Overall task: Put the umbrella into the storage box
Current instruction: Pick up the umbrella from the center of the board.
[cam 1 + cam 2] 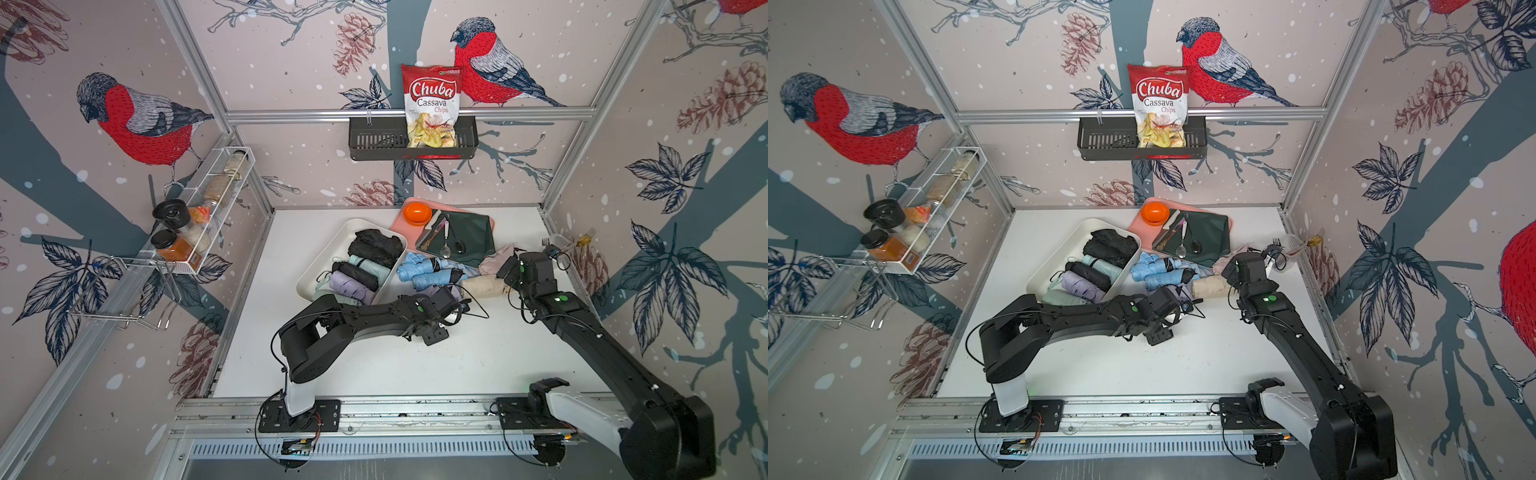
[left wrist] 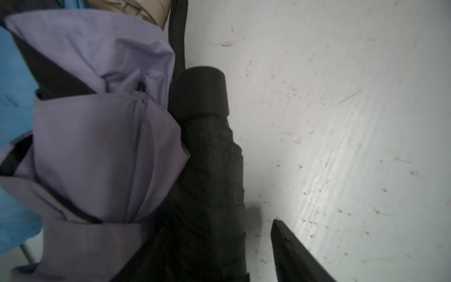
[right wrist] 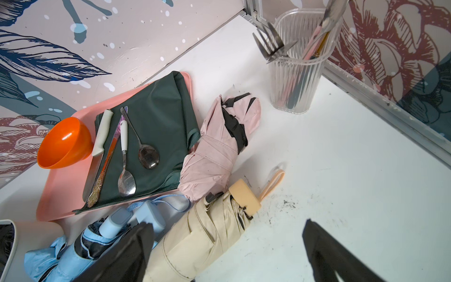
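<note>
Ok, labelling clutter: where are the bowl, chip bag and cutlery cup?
Bowl (image 3: 64, 144), right wrist view: orange inner wall.
Chip bag (image 1: 432, 99), in a top view: printed front.
Cutlery cup (image 3: 297, 83), right wrist view: ribbed side.

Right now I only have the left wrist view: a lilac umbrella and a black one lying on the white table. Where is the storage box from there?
Observer: In a top view, the storage box sits on the table left of the loose pile. It holds several folded umbrellas.
Operator: What is the right hand doing?
Observer: The right hand stands open above the beige umbrella, holding nothing.
Operator: Any other loose umbrella over there?
Observer: Yes, a pink umbrella lies beside the beige one, against the edge of the pink tray.
</note>
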You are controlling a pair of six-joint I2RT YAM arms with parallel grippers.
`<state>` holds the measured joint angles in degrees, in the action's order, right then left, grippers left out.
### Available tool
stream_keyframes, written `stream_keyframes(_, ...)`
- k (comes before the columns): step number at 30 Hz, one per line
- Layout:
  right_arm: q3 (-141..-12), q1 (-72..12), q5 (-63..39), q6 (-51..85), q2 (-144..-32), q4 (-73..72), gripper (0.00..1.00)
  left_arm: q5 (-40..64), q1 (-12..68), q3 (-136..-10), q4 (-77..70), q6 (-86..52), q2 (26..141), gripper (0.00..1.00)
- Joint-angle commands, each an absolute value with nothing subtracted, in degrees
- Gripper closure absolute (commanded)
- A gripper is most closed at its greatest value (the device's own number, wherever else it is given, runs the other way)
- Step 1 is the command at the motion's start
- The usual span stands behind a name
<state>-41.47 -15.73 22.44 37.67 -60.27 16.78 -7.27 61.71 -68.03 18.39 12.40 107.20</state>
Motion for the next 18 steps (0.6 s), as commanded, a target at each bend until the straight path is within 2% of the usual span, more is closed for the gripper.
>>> stream_keyframes(1, -41.2, -15.7, 21.9, 38.3, -60.5, 15.8, 0.0, -8.8, 61.7, -68.6, 19.2, 12.7, 108.1, 0.36)
stream_keyframes(5, -40.7, -15.6, 21.4, 38.4, -60.7, 15.1, 0.0, -10.1, 61.7, -68.9, 18.7, 12.7, 109.4, 0.41)
stream_keyframes(10, -40.7, -15.6, 20.8, 38.2, -61.1, 14.8, 0.0, -10.3, 61.7, -69.3, 19.2, 12.7, 110.1, 0.63)
stream_keyframes(13, -40.9, -15.6, 20.8, 38.1, -61.0, 14.8, 0.0, -9.6, 61.7, -69.1, 19.4, 12.6, 108.3, 0.72)
stream_keyframes(16, -41.0, -15.5, 21.1, 38.0, -60.7, 14.7, 0.0, -8.5, 61.7, -68.8, 19.2, 12.5, 105.6, 0.89)
stream_keyframes(18, -40.9, -15.3, 21.4, 38.1, -60.2, 14.6, 0.0, -8.0, 61.7, -68.5, 19.2, 12.4, 103.7, 0.96)
